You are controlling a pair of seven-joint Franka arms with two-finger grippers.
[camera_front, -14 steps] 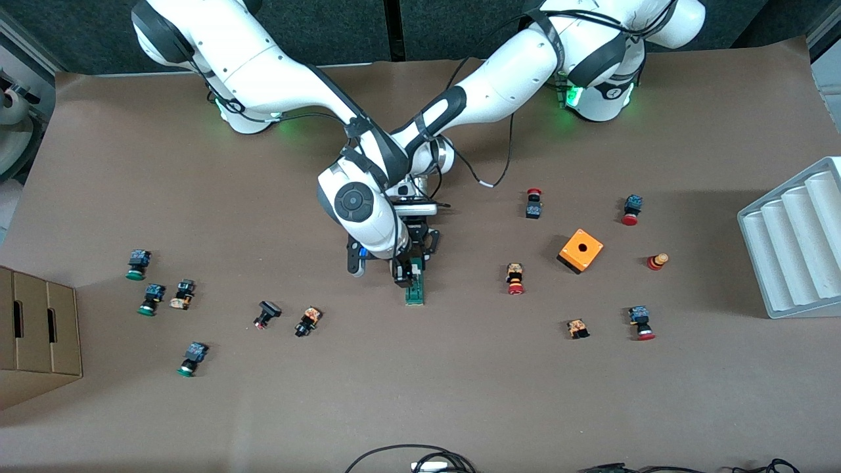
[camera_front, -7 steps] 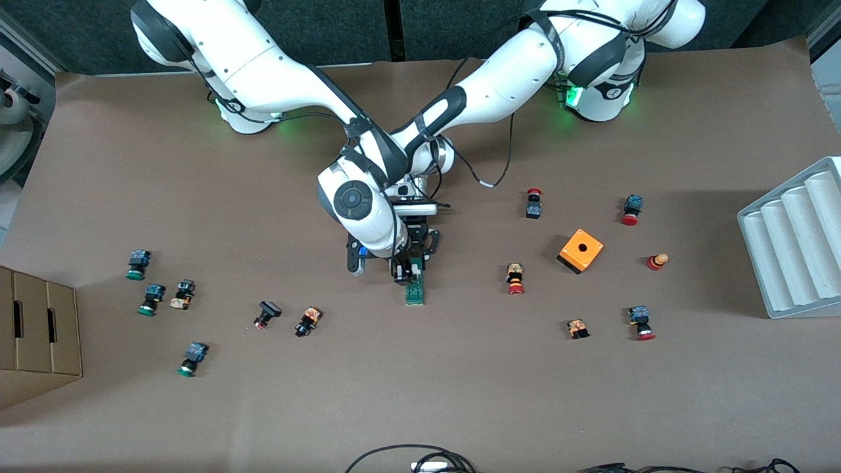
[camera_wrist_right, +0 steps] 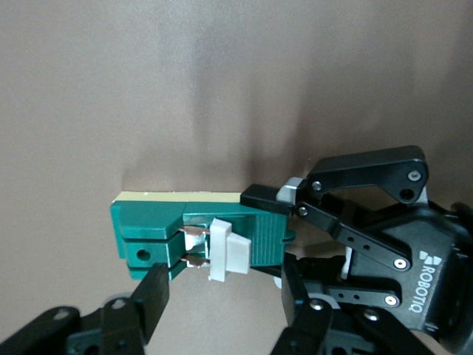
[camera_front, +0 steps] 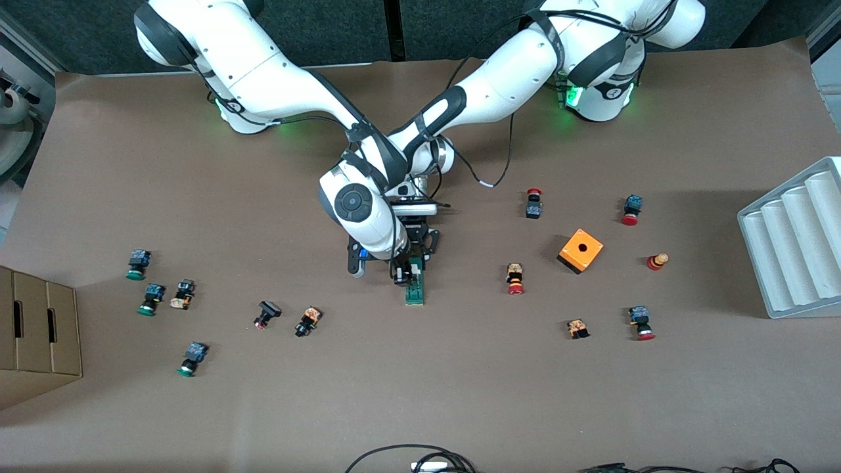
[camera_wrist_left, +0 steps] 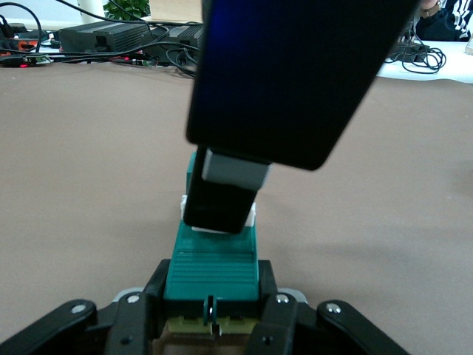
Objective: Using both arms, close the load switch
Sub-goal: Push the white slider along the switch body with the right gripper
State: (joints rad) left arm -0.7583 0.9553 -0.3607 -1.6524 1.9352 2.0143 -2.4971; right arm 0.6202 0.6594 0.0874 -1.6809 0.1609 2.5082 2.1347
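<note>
The load switch (camera_front: 414, 290) lies mid-table, nearer the camera than the crossed arms. The left gripper (camera_wrist_left: 211, 310) is clamped on the switch's end. The right gripper (camera_wrist_right: 222, 296) hangs just over the switch's white slider (camera_wrist_right: 228, 250), fingers apart, one on each side of it.

You had even, bright overhead light on the brown table (camera_front: 460, 394); soft shadows lay beside the orange cube (camera_front: 581, 250) and the cardboard box (camera_front: 39, 328); green glow marked both bases; the left wrist view blurred its nearest black finger (camera_wrist_left: 288, 74).
</note>
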